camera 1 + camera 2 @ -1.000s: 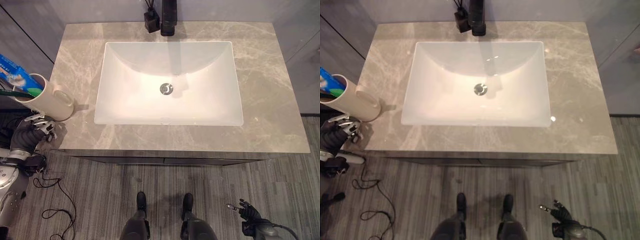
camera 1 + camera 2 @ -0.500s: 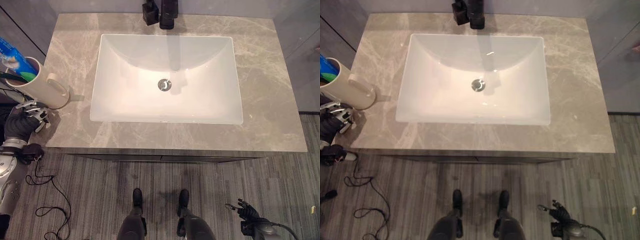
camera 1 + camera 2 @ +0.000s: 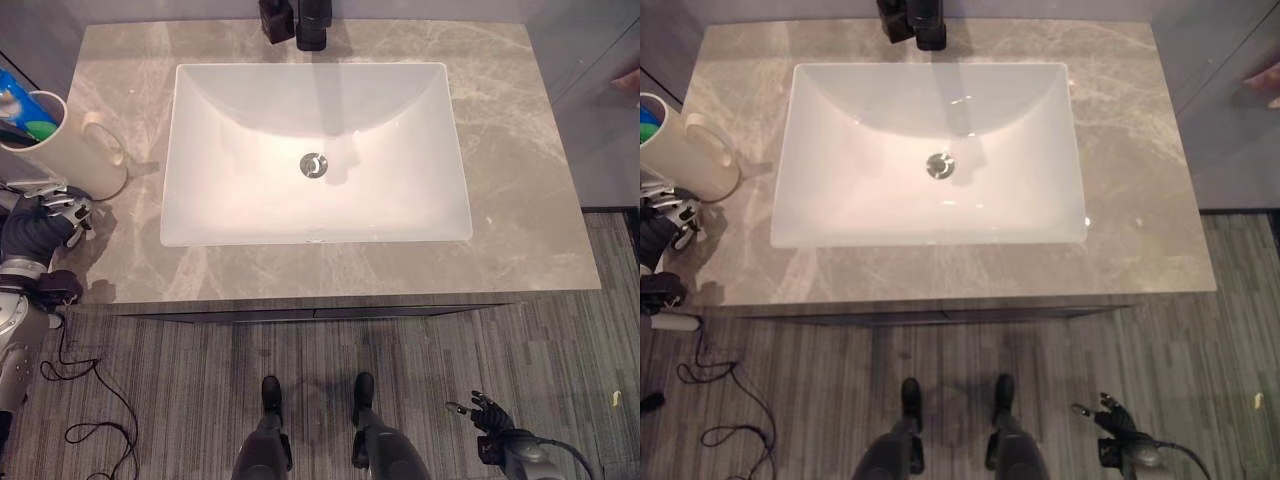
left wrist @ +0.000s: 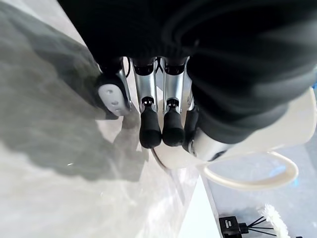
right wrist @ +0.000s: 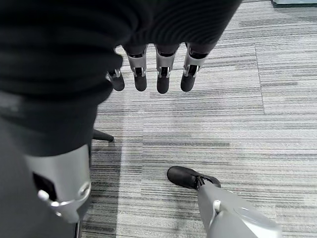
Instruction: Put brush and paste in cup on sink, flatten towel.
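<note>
A cream cup (image 3: pixel 62 155) with a side handle stands on the counter's left end. A blue paste tube (image 3: pixel 22 100) and a green brush (image 3: pixel 38 130) stick up out of it. My left hand (image 3: pixel 38 222) hovers at the counter's left edge, just in front of the cup. In the left wrist view its fingers (image 4: pixel 150 104) are curled nearly shut, dark tips close to the cup's base (image 4: pixel 257 144), holding nothing. My right hand (image 3: pixel 488 418) hangs low over the floor at the lower right, its fingers (image 5: pixel 163 74) relaxed and empty.
A white rectangular sink basin (image 3: pixel 400 200) with a metal drain (image 3: pixel 313 165) fills the middle of the grey marble counter (image 3: pixel 520 150). A black faucet (image 3: pixel 313 22) and a dark diffuser bottle (image 3: pixel 274 18) stand at the back edge. Grey striped floor lies in front.
The whole picture has shifted as the camera moved. The left hand stays just in front of the cup, and the right hand stays low by the floor.
</note>
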Tool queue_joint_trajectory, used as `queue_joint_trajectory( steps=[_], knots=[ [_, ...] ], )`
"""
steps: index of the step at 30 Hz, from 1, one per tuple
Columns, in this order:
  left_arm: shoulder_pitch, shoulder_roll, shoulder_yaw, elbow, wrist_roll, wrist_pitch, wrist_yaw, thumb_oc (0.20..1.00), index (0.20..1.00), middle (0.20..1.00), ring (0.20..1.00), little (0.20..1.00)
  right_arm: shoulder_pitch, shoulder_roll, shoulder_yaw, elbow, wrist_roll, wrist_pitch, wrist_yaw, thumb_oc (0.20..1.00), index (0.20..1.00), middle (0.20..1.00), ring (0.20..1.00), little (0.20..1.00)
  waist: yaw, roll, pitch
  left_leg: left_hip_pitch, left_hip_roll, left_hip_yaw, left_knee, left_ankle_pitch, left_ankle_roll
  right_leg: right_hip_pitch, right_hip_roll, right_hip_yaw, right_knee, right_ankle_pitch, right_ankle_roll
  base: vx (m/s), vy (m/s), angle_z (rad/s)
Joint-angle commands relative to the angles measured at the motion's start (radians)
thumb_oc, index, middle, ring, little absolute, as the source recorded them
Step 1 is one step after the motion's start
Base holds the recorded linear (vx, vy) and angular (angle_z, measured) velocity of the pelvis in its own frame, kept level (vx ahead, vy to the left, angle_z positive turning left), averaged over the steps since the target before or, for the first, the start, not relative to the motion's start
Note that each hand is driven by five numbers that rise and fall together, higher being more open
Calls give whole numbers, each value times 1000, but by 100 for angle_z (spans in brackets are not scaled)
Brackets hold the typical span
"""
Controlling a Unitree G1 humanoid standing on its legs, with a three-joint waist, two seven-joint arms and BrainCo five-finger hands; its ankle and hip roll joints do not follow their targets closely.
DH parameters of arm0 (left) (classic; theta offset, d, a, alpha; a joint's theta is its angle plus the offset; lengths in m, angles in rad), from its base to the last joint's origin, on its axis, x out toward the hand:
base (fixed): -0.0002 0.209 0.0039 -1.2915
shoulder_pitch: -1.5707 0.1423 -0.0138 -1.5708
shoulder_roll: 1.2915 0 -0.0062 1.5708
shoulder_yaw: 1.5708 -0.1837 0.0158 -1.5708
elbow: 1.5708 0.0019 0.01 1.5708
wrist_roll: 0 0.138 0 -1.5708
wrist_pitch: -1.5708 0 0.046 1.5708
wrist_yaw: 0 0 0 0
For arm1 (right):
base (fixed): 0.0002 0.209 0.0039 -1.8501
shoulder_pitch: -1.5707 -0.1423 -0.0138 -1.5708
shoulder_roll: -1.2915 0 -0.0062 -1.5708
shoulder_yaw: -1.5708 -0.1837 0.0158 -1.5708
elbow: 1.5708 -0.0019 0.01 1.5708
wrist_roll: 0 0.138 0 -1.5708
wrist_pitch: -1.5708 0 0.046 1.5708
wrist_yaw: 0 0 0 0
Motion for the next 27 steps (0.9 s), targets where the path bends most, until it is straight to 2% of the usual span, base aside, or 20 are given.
queue_joint_trajectory(
  steps=[1, 17, 27],
  knots=[
    [-45, 25, -34, 91, 15, -28, 12, 200, 200, 200, 200, 200, -7, -26, 21, -5, -13, -3, -11, 1000, 1000, 1000, 1000, 1000, -19, -1, -6, -11, -1, 11, 1, 16, 11, 30, -89, 7, -3, 67, 78, 0, 0, 0],
    [-190, 85, -71, 190, 16, -47, 44, 200, 200, 200, 200, 200, -15, -35, 34, -21, -7, -3, -12, 1000, 1000, 1000, 1000, 1000, -30, -9, 6, -33, 4, 22, 1, 19, 8, -1, -85, 22, -3, 76, 84, 0, 0, 0],
    [-320, 109, -156, 268, 9, -46, 56, 200, 200, 200, 200, 200, -32, -33, 73, -58, -6, -3, -17, 1000, 1000, 1000, 1000, 1000, -42, -20, 24, -59, 11, 26, 1, 26, 8, -33, -79, 35, -3, 82, 85, 3, -2, -1]
  ],
)
